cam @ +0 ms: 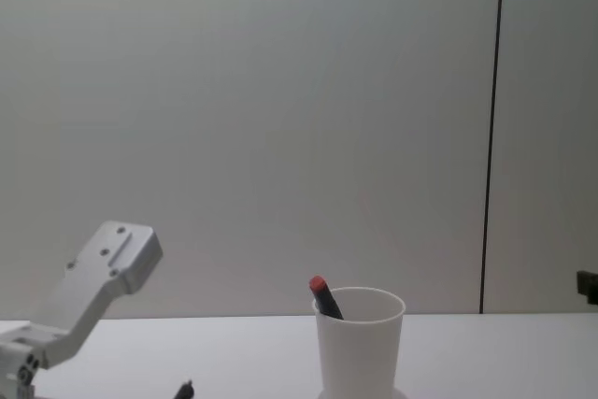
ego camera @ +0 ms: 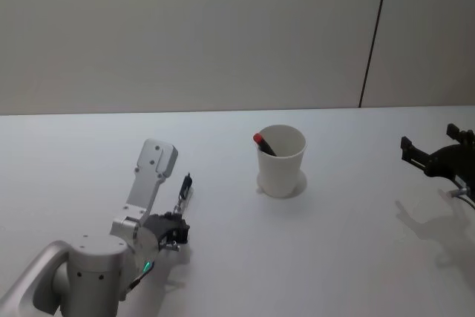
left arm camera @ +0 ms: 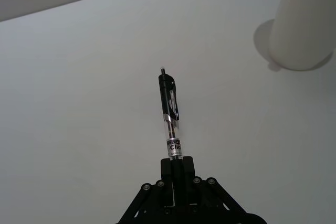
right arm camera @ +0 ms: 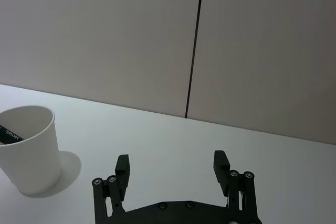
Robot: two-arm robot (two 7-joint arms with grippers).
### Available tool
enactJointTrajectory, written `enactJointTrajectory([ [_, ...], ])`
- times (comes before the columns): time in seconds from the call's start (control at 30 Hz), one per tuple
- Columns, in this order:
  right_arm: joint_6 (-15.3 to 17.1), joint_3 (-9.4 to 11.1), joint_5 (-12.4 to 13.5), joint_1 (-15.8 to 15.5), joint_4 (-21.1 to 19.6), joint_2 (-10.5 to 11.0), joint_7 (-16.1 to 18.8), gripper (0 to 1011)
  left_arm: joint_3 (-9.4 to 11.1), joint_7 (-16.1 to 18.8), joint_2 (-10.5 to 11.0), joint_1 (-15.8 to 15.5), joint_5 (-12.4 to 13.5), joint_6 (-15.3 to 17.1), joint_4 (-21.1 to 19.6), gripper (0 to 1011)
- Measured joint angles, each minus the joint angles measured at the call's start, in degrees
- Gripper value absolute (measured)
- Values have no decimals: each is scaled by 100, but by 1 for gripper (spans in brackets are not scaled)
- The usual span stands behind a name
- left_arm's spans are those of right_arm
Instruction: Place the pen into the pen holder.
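Pen (left arm camera: 170, 109) juts out, clamped in left hand (left arm camera: 177, 165).

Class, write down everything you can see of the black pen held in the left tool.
The pen is a slim black click pen of plastic look, with a clip and button at its free end and a clear, labelled barrel section. The left tool is shut on its other end, hiding the tip. It juts out over the white table, apart from the paper cup, to its left.
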Motion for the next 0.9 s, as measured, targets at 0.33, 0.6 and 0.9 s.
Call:
enactJointTrajectory([
  [0.33,0,0,0,0,0,0,0,1002,-59,18,149,187,232,-633,-310,136],
  [0.6,0,0,0,0,0,0,0,1002,-100,-51,262,337,373,-1225,-506,136],
  [0.9,0,0,0,0,0,0,0,1001,-137,-357,397,500,521,-2131,-648,136],
])
